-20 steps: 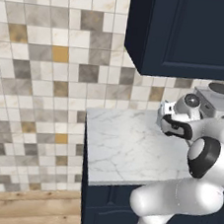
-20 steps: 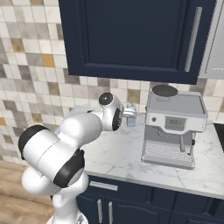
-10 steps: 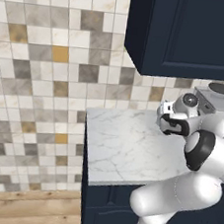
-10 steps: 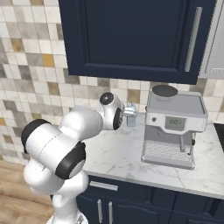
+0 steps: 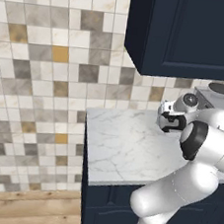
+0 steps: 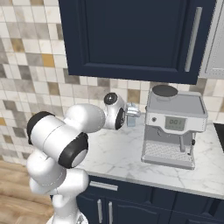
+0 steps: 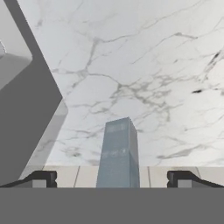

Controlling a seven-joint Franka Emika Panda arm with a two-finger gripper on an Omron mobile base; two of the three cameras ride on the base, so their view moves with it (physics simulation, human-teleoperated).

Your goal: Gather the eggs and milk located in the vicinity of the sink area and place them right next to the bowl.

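Observation:
The milk point(image 7: 117, 153), a pale blue-grey carton, stands upright on the white marble counter point(image 7: 144, 65) by the tiled back wall. In the hand view it rises between my two dark fingertips point(image 7: 43, 178), with a wide gap on each side. My gripper point(image 7: 111, 179) is open and holds nothing. From the right base view the gripper point(image 6: 132, 112) is level with the milk's upper part. In the left base view the gripper point(image 5: 166, 118) hangs over the back of the counter. The eggs, the bowl and the sink area are out of view.
A grey espresso machine point(image 6: 173, 127) stands just right of the carton and shows as a grey block point(image 7: 22, 87) at the hand view's left. Dark blue wall cabinets point(image 6: 131, 39) hang overhead. The counter ends at its left edge point(image 5: 86, 145).
The elbow has swung a little to the right and up. The hand stays beside the carton and the jaws stay wide apart.

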